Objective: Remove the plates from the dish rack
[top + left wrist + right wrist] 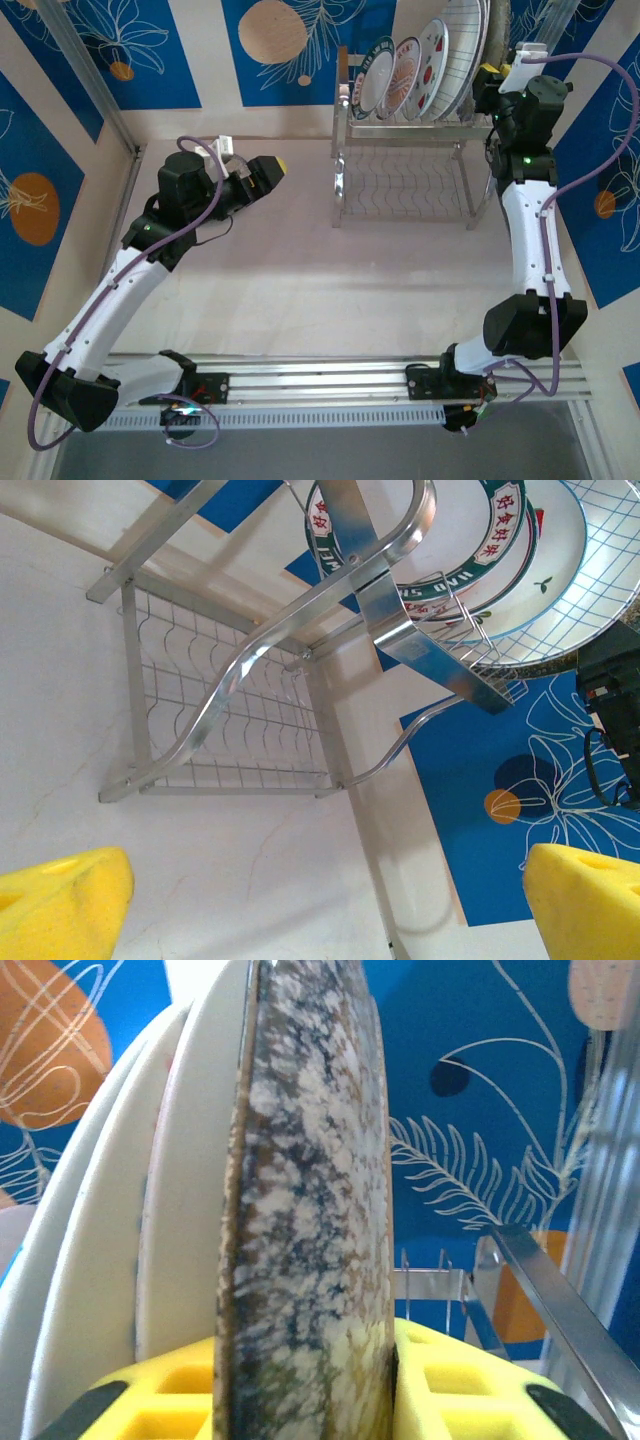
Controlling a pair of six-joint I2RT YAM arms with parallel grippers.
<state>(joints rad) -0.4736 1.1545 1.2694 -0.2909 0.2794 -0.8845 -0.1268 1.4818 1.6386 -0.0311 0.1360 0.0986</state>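
Speckled plate (310, 1210), centre frame, rim clamped by right gripper (305, 1385); best lifted straight up from the dish rack (400, 185). Left gripper (320, 900) open.

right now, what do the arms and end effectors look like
The left arm and right arm have white shells, black joint housings and a purple cable each; the right has a green light. The left end effector and right end effector have yellow fingers.

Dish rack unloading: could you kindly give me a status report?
Left gripper open, clear of dish rack. Right gripper clamped on speckled plate, upright in rack. Neighbouring plate close alongside.
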